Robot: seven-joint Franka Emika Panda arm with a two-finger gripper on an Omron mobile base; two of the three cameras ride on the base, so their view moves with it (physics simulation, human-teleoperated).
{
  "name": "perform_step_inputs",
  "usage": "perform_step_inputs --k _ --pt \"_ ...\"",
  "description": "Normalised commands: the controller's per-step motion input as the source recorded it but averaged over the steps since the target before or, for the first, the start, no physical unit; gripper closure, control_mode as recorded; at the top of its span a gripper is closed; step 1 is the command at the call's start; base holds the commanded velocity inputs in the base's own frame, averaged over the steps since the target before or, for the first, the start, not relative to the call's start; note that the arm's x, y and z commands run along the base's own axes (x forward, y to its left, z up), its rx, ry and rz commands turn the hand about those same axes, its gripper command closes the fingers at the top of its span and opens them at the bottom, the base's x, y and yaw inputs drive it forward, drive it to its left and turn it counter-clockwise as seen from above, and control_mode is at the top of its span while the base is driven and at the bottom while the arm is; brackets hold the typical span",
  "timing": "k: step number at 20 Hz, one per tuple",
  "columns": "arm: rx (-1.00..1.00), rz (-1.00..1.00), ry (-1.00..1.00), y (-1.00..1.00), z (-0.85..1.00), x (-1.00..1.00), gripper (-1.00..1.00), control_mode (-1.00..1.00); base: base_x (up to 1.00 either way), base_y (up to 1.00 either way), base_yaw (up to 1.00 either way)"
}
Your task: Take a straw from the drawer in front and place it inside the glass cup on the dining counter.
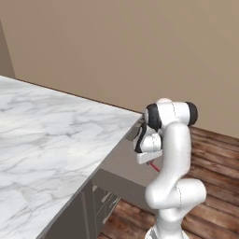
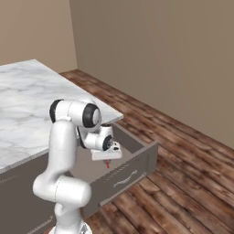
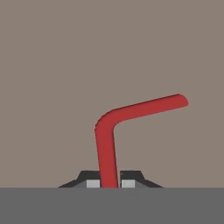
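Straw (image 3: pixel 106 148) is pinched between the gripper (image 3: pixel 109 183) fingers, inside the open drawer (image 2: pixel 132 171). It is gripped near one end, so the bent length hangs free, probably for dropping into the cup. Lift-out is not yet done.

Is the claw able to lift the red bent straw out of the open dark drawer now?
Probably yes: the claw is shut on the red bent straw, and nothing covers the open dark drawer.
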Motion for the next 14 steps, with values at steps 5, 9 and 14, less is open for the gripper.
perform_step_inputs --k 5,9,14 --pt "0.00 0.00 -0.03 0.00 1.00 -0.07 1.00 -1.00 0.00 0.00 0.00" --pt "0.00 0.00 -0.13 -0.07 1.00 -0.45 1.00 -1.00 0.00 0.00 0.00" --pt "0.00 0.00 -0.13 -0.04 1.00 -0.48 1.00 -1.00 0.00 0.00 0.00"
